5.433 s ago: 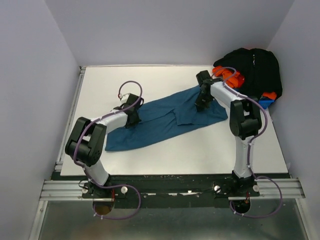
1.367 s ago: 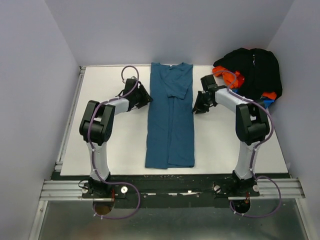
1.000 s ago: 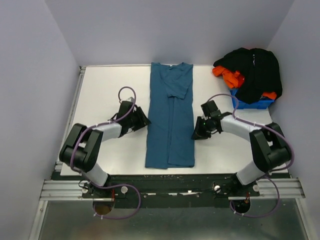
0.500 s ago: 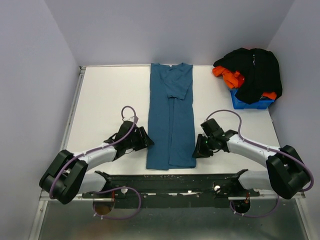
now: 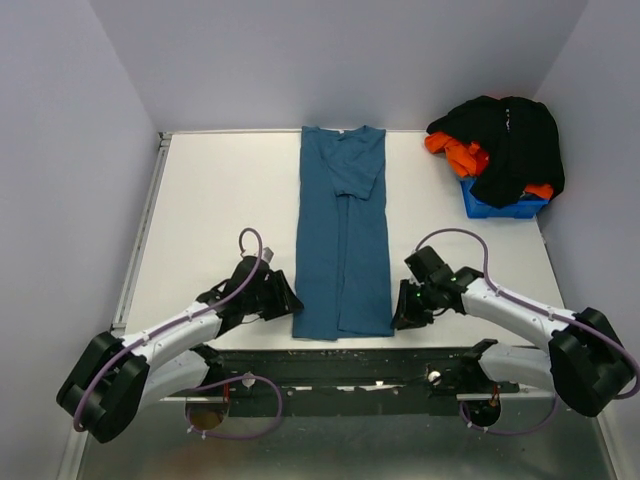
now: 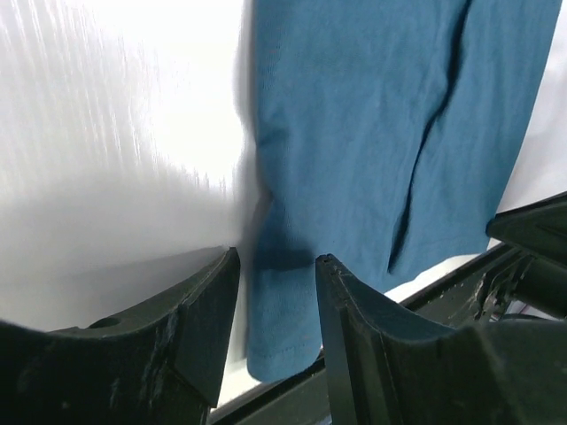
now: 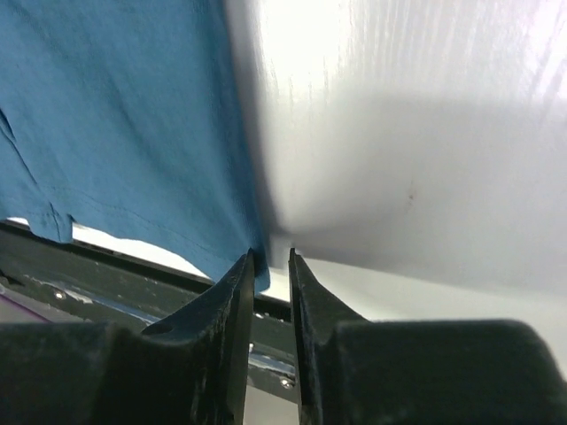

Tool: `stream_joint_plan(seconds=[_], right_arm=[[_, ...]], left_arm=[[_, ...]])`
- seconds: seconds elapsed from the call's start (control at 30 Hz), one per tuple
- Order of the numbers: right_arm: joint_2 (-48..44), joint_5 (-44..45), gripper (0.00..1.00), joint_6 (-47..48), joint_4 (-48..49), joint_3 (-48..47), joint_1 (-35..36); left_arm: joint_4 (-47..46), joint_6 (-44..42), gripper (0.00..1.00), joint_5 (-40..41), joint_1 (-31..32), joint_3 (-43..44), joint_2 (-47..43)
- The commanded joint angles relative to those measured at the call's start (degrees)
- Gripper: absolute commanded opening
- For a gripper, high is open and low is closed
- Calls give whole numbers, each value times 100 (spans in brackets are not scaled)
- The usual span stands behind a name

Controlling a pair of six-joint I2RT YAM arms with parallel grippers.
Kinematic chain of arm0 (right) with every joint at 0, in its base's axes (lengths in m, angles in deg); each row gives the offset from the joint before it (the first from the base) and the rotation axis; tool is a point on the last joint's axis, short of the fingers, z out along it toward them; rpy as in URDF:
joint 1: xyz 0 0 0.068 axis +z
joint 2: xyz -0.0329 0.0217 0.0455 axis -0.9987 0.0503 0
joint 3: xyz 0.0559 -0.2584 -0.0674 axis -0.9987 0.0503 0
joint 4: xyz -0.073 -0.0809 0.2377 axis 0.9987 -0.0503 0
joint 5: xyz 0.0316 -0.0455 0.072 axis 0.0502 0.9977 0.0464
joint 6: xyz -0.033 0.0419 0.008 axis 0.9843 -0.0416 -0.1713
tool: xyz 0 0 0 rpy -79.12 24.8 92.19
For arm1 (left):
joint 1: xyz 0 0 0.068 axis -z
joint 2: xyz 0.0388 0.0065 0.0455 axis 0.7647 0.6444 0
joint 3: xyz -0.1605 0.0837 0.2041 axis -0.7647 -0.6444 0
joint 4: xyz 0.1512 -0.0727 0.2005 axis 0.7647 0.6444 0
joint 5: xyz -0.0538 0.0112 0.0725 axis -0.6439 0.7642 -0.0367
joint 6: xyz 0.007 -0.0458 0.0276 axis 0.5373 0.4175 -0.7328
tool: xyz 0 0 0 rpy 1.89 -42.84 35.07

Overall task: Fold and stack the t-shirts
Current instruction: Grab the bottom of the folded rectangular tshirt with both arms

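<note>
Bin [image 5: 500,208] at the table's [image 5: 220,200] far right corner, heaped with a black shirt [image 5: 510,135] and an orange shirt [image 5: 455,155]. Teal shirt [image 5: 340,240] lies mid-table as a long folded strip, collar at far edge, hem at near edge. Left gripper [image 5: 287,303] at hem's left corner, jaws apart astride the cloth edge, unclamped. Right gripper [image 5: 400,318] at right corner, jaws narrowly parted, gripping nothing.

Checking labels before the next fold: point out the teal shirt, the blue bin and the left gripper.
teal shirt [image 5: 340,240], top view, middle of the folded body.
blue bin [image 5: 497,209], top view, bare front wall.
left gripper [image 6: 275,262], left wrist view, midway between its fingertips.
</note>
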Motion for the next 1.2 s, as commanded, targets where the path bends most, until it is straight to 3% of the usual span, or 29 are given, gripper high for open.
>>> stream_joint_plan(seconds=[0.0, 0.43, 0.63, 0.73, 0.8, 1.17], right_arm=[[-242, -115, 31, 163, -616, -4, 57], [-66, -353, 25, 339, -510, 85, 57], [-698, 113, 33, 278, -897, -214, 57], [-1041, 192, 47, 260, -880, -223, 57], [-1095, 78, 50, 295, -801, -180, 57], [-559, -546, 44, 321, 43, 172, 57]], left_arm=[[1289, 66, 56, -84, 197, -233, -176], [2097, 585, 48, 109, 909, -137, -35], [2369, 708, 46, 337, 971, -84, -272], [2519, 831, 45, 575, 1006, -93, -553], [2537, 901, 45, 610, 1015, -128, -755], [2397, 875, 44, 549, 1015, -93, -747]])
